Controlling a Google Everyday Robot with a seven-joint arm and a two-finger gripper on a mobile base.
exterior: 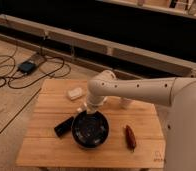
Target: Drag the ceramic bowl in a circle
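The ceramic bowl (pixel 90 130), large, round, glossy black with a dark bluish inside, sits on the wooden table (pixel 46 150) at the front middle. My white arm reaches in from the right and bends down over the bowl's far rim. My gripper (pixel 89 110) is at that far rim, touching or hooked on it. A small flat black box (pixel 64 126) lies just left of the bowl, close to its side.
A white oblong object (pixel 75 93) lies at the table's back left. A small white cup (pixel 126 103) stands behind my arm. A reddish-brown object (pixel 130 137) lies right of the bowl. Cables and a dark device (pixel 27 66) lie on the floor at left.
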